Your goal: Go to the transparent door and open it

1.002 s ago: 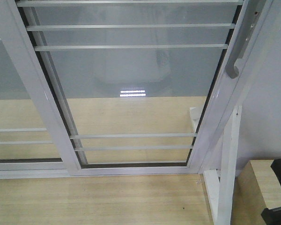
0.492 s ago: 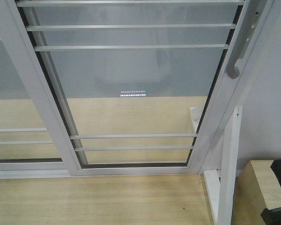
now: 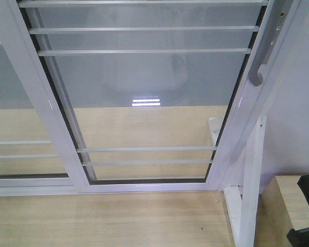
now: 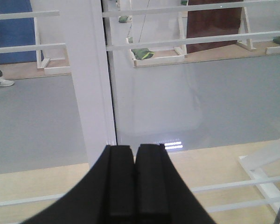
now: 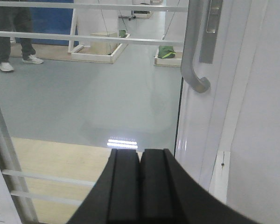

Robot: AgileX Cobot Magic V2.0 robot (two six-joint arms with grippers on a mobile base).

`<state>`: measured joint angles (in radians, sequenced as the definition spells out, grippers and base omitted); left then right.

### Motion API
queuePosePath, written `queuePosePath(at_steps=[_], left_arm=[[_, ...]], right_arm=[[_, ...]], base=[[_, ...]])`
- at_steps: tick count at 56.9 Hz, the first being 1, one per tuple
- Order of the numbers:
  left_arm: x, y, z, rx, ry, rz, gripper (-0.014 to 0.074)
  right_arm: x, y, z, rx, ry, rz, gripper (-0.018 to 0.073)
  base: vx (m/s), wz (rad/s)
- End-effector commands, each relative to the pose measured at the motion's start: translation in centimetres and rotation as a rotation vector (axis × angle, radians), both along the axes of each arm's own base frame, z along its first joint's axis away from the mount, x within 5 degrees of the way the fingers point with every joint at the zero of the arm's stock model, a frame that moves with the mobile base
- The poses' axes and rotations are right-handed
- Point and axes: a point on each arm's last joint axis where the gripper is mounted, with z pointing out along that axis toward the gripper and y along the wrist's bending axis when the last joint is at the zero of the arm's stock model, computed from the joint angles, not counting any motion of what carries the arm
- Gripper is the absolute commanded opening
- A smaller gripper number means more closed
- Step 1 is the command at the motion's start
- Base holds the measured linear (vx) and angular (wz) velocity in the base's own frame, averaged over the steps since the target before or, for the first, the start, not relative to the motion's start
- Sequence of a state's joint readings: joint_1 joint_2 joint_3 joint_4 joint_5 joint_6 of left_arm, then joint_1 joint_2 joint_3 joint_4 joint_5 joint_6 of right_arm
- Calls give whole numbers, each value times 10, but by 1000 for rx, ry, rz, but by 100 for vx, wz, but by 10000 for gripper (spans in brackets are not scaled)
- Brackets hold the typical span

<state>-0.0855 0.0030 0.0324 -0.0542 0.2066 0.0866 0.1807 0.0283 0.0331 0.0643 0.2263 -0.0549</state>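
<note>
The transparent door (image 3: 144,92) fills the front view: clear glass in a glossy white frame with thin horizontal white bars. Its curved silver handle (image 3: 260,62) hangs on the right upright and also shows in the right wrist view (image 5: 192,51) at upper right. My right gripper (image 5: 140,154) is shut and empty, below and left of the handle, apart from it. My left gripper (image 4: 134,149) is shut and empty, facing the door's left upright (image 4: 91,84). In the front view only dark arm parts show at the bottom corners.
A similar barred glass panel without a handle (image 3: 10,103) stands to the left. A white post (image 3: 250,190) and a grey-white wall (image 3: 298,113) are on the right, with a wooden box (image 3: 286,211) at bottom right. A person's legs (image 5: 11,42) show beyond the glass.
Almost nothing has moved. Only the light reflection on the glass flickers, dimmer half a second ago and bright again now.
</note>
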Motion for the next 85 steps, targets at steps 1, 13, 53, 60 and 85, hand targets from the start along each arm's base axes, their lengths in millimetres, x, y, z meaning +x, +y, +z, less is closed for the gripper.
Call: queuePosePath(at_steps=[1, 13, 53, 60, 85], left_arm=[[2, 0, 4, -14, -51, -1, 3], [2, 0, 4, -14, -51, -1, 3], [1, 2, 29, -164, -322, 18, 3], [0, 3, 36, -173, -399, 20, 3], [9, 1, 92, -201, -402, 14, 3]], right_arm=[[3, 0, 6, 2, -61, -8, -1], [3, 0, 6, 1, -59, -8, -1], [3, -2, 31, 26, -332, -24, -1], [2, -2, 38, 1, -390, -28, -1], [23, 2, 114, -28, -341, -19, -1]], base=[[0, 0], [0, 0], [0, 0], [0, 0], [0, 0]])
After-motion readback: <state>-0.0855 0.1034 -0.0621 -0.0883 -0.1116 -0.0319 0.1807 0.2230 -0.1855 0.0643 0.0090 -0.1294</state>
